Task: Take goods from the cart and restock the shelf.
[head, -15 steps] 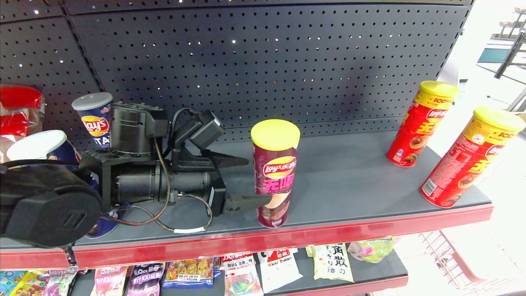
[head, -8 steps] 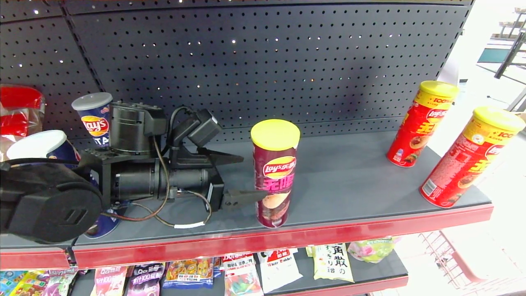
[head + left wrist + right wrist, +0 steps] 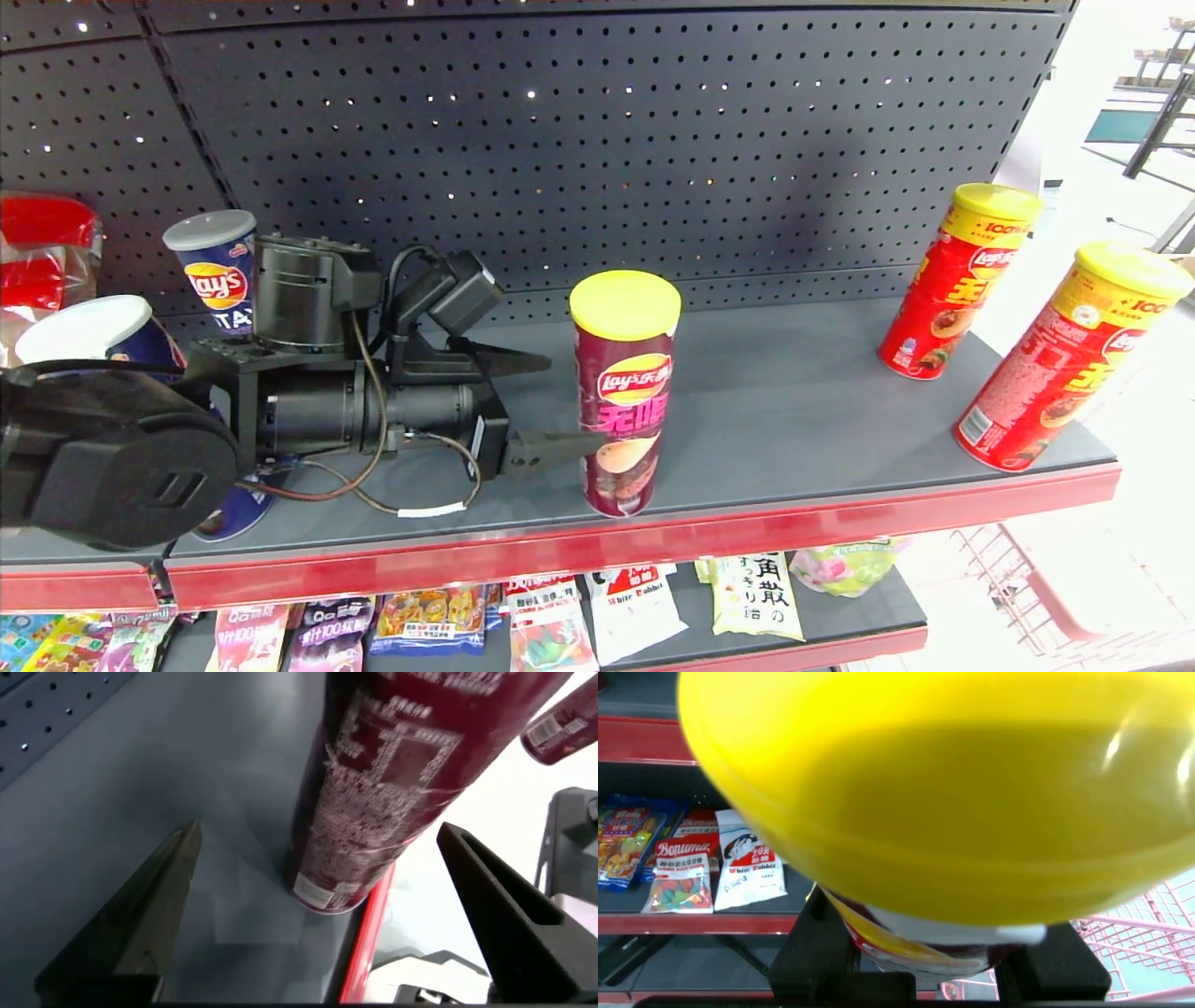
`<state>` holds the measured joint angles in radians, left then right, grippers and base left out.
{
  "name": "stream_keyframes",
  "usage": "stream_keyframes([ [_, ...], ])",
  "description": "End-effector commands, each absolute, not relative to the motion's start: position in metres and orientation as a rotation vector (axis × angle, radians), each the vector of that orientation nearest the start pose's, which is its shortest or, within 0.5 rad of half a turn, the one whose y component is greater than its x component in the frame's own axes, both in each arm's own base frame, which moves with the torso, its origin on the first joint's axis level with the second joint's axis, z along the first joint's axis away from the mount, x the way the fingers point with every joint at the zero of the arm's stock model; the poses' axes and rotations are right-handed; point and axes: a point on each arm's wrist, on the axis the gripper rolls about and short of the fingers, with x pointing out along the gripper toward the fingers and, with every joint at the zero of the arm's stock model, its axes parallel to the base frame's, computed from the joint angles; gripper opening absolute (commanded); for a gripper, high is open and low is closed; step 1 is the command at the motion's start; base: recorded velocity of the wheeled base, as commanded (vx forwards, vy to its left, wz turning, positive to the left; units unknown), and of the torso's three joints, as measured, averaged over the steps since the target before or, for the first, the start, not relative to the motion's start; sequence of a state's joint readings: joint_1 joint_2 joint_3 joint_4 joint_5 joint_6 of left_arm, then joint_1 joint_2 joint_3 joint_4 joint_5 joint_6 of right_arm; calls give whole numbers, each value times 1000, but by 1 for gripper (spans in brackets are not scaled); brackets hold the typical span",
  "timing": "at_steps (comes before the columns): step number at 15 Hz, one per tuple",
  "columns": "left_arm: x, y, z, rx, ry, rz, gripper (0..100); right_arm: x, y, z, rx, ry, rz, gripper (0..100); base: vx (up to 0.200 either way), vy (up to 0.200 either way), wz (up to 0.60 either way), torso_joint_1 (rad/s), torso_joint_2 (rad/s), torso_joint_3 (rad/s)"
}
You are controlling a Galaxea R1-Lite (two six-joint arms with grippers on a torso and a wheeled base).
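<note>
A maroon chips can (image 3: 624, 392) with a yellow lid stands upright near the front edge of the grey shelf (image 3: 794, 411). My left gripper (image 3: 574, 401) lies level just to its left, open. One fingertip is behind the can's side and the other at its front, both apart from it. In the left wrist view the can (image 3: 392, 775) stands just beyond the gripper (image 3: 320, 835), between its spread fingers. In the right wrist view a can with a yellow lid (image 3: 952, 793) sits between the dark fingers of my right gripper (image 3: 938, 961), which is shut on it.
Two red chips cans (image 3: 957, 280) (image 3: 1074, 355) stand at the shelf's right end. Blue cans (image 3: 217, 271) stand behind my left arm. Snack bags (image 3: 560, 616) fill the lower shelf. A pink wire cart (image 3: 1027, 579) is at the lower right.
My left gripper has drawn back a little to the left, away from the maroon can, still open. The can has stayed put.
</note>
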<state>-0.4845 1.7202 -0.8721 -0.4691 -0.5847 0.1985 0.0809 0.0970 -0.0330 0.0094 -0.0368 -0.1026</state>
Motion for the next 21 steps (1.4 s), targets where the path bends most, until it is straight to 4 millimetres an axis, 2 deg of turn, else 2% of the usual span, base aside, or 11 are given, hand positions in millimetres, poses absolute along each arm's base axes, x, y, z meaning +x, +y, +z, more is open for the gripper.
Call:
stream_keyframes([
  [1,270,-153,177,157,297,-1078,100,-17,-2,85,-107,71,48,0,0,0,0,0,0,0],
  [10,273,-153,175,157,296,-1072,100,-17,-2,85,-106,71,48,0,0,0,0,0,0,0],
  [14,268,-151,183,156,266,-1080,100,-17,-2,86,-105,70,48,0,0,0,0,0,0,0],
  [21,207,-121,206,160,181,-1073,100,-17,-2,86,-106,71,48,0,0,0,0,0,0,0],
])
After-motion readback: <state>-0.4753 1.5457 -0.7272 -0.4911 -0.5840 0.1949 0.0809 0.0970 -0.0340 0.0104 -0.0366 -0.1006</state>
